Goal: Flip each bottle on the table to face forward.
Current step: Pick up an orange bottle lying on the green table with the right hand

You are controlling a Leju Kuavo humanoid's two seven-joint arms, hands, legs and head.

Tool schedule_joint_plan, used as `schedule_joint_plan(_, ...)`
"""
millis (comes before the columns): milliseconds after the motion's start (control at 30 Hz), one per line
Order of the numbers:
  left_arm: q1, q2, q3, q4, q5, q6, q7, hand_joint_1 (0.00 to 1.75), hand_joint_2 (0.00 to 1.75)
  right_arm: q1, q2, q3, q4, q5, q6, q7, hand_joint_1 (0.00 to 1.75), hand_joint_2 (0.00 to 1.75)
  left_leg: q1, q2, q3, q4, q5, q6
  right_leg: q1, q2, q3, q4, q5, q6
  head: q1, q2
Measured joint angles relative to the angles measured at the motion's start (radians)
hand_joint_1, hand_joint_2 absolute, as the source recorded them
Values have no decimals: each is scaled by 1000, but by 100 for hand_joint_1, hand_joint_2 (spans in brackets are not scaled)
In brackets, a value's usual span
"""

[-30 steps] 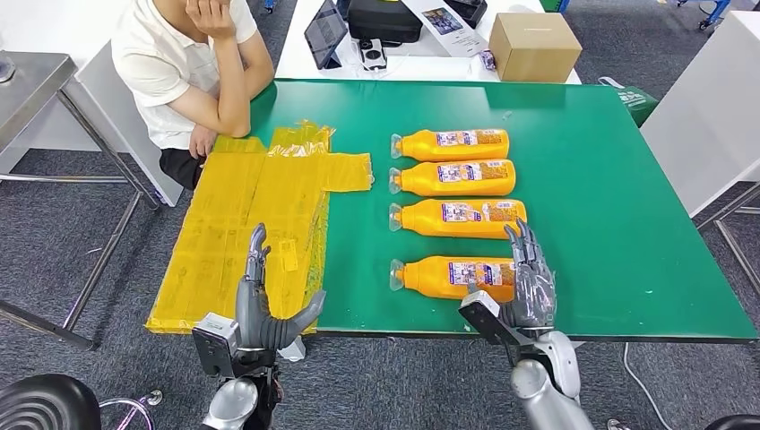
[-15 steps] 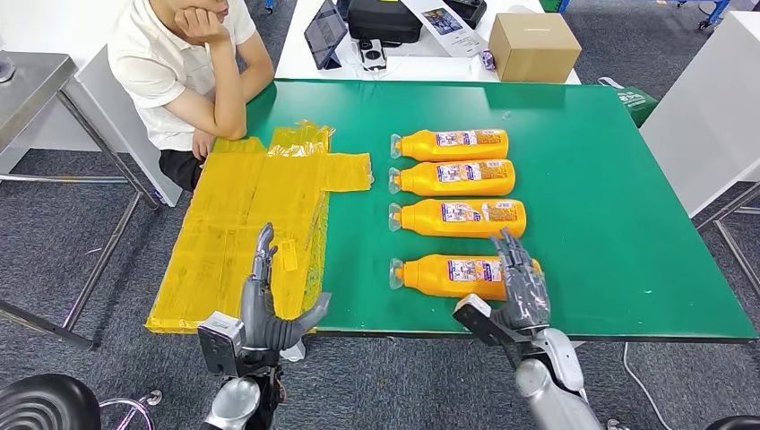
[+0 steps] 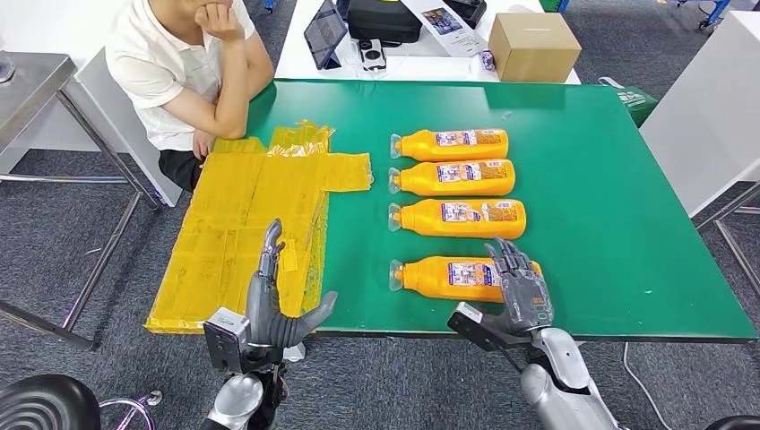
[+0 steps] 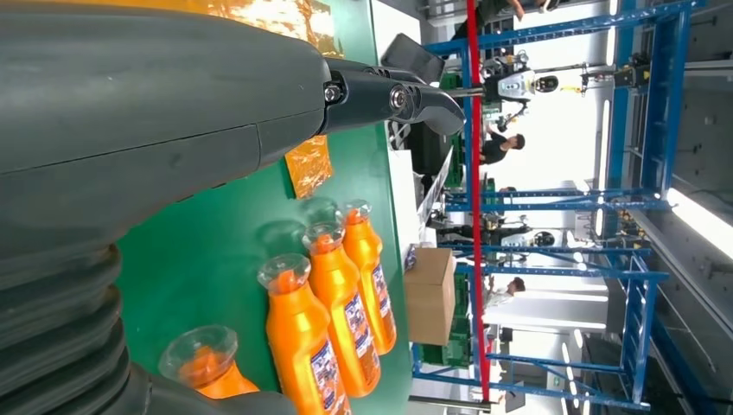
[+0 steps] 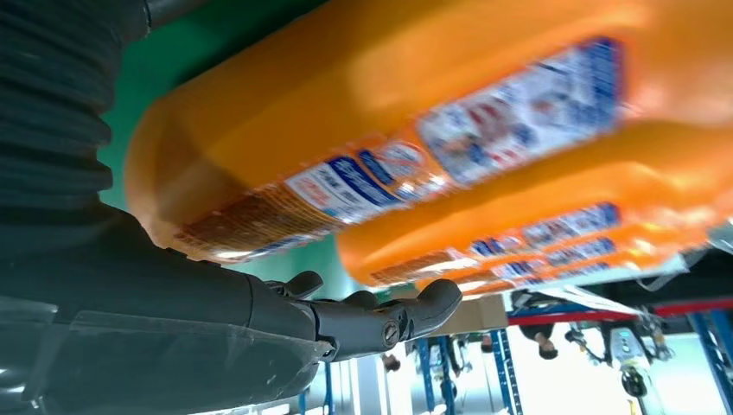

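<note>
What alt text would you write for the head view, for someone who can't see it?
Four orange plastic bottles lie on their sides in a column on a green table, and the robot's right hand is over the base end of the nearest bottle. Its left hand is open above yellow plastic sheeting; a seated person watches.

A yellow plastic sheet [image 3: 251,219] is spread over the table's left end, where a person [image 3: 193,67] is seated; a cardboard box [image 3: 534,47] is set behind.

The bottles' [image 3: 453,177] blue-and-white labels [image 5: 519,112] carry print too blurred to read.
</note>
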Motion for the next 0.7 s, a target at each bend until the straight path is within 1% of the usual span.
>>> schedule_joint_plan(133, 0, 0, 0, 0, -3, 4, 3, 0, 175, 0, -21, 17, -3, 68, 13, 61, 0, 175, 0, 0, 0, 0, 0, 0, 0, 0, 0, 0, 0, 0, 0, 0)
schedule_joint_plan(300, 1, -2, 0, 0, -5, 6, 9, 0, 175, 0, -37, 44, -21, 109, 47, 112, 0, 175, 0, 0, 0, 0, 0, 0, 0, 0, 0, 0, 0, 0, 0, 0)
schedule_joint_plan(533, 2, -5, 1, 0, -5, 7, 12, 0, 175, -7, -58, 65, -33, 95, 105, 133, 0, 175, 0, 0, 0, 0, 0, 0, 0, 0, 0, 0, 0, 0, 0, 0)
schedule_joint_plan(700, 1, -6, 2, 0, -1, 7, 12, 0, 175, -23, -65, 72, -22, 87, 123, 136, 0, 175, 0, 0, 0, 0, 0, 0, 0, 0, 0, 0, 0, 0, 0, 0)
